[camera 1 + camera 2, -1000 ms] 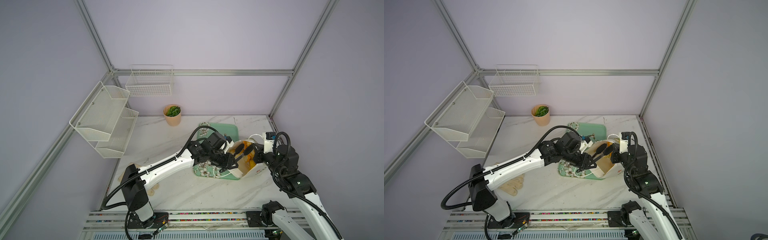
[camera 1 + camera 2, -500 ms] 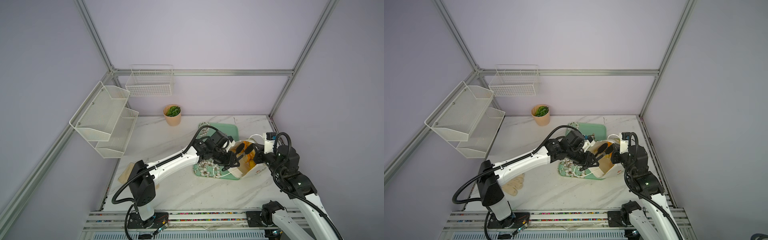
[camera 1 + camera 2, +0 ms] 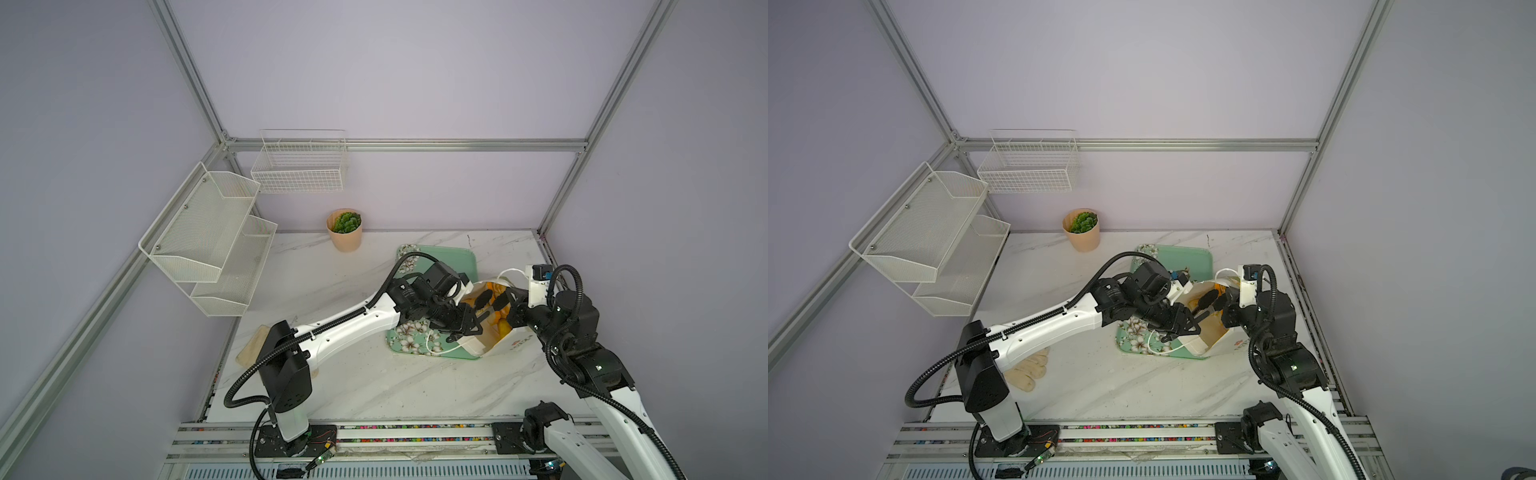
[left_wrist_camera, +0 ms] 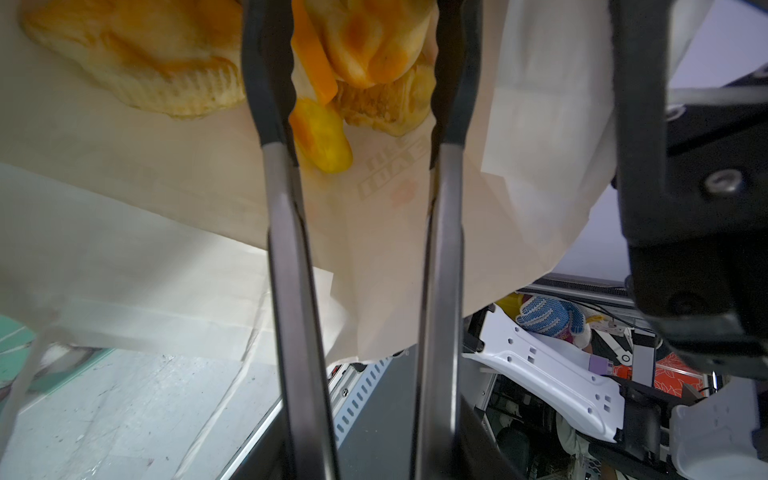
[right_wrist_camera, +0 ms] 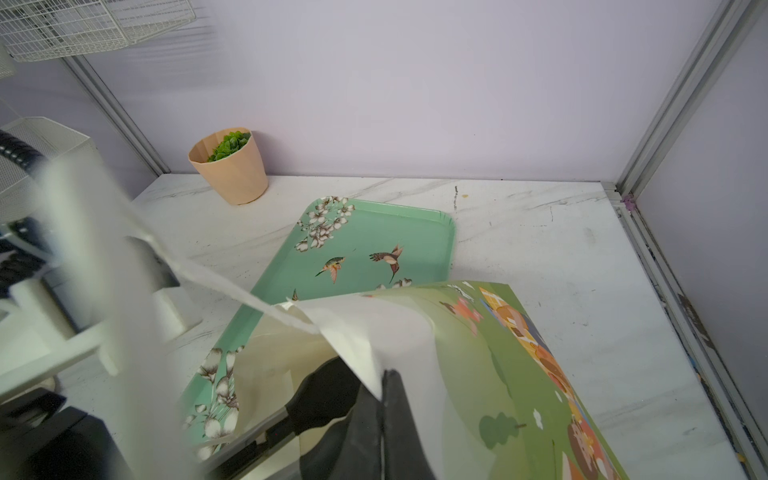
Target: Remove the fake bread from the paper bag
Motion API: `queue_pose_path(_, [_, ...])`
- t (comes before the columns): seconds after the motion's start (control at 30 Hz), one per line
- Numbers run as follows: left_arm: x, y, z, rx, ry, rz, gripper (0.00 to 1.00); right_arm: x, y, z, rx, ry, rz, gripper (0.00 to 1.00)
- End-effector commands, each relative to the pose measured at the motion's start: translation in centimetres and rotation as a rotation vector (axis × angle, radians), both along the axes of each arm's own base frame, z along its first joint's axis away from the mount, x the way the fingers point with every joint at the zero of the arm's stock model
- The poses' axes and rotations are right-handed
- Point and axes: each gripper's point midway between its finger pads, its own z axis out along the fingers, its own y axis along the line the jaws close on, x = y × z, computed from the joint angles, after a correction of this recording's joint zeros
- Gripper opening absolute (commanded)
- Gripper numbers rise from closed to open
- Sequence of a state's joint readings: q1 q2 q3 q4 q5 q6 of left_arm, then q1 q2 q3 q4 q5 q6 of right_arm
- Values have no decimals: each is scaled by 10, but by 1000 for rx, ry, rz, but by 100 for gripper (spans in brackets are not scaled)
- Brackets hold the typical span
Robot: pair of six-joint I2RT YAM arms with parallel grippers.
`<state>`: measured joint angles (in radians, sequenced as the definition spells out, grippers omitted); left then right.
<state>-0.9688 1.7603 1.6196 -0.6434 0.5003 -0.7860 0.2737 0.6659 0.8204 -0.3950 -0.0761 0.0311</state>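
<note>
Fake bread (image 4: pixel 137 54): glossy golden pieces heaped deep inside the paper bag (image 3: pixel 515 345). Bag on its side at the right of the bench (image 3: pixel 374 386), mouth facing left, partly over the near right corner of a green flowered tray (image 3: pixel 457 259).

Faint mirrored lettering (image 4: pixel 390 166) showing through the paper from inside, an orange blot just beneath it; too washed out to read with certainty. Outer side in the right wrist view printed with green hills and a tree, no words legible.

Left pincer (image 3: pixel 463 322): clamped on metal tongs (image 4: pixel 291 291). Black tong tips apart inside the bag mouth, either side of a small yellow-orange piece (image 4: pixel 326 141); contact unclear. Left arm stretched low from the near left across the bench, wrist bent toward the bag mouth.

Right pincer (image 5: pixel 384 399): closed tight on the bag's upper rim, rim lifted. Right arm up from the near right, elbow folded, wrist reaching left over the bag.
</note>
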Motion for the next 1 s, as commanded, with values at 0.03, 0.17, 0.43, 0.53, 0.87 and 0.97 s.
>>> queue_pose_path(0.03, [-1, -13, 69, -165, -83, -25, 43, -4, 6, 23, 25, -82, 39, 0])
queue_pose_path(0.17, [2, -11, 60, -140, -87, -15, 43, -7, 7, 26, 34, -90, 51, 0])
queue_pose_path(0.43, [12, 14, 28, 25, -129, 56, 41, -9, 6, 27, 32, -91, 49, 0])
queue_pose_path(0.53, [10, 29, 24, 44, -129, 84, 40, -9, 6, 27, 31, -91, 47, 0])
queue_pose_path(0.87, [-6, 48, 37, -36, -101, 91, 38, -7, 6, 23, 28, -80, 45, 0])
queue_pose_path(0.97, [-11, 46, 46, -67, -91, 71, 40, -7, 6, 21, 25, -75, 45, 0])
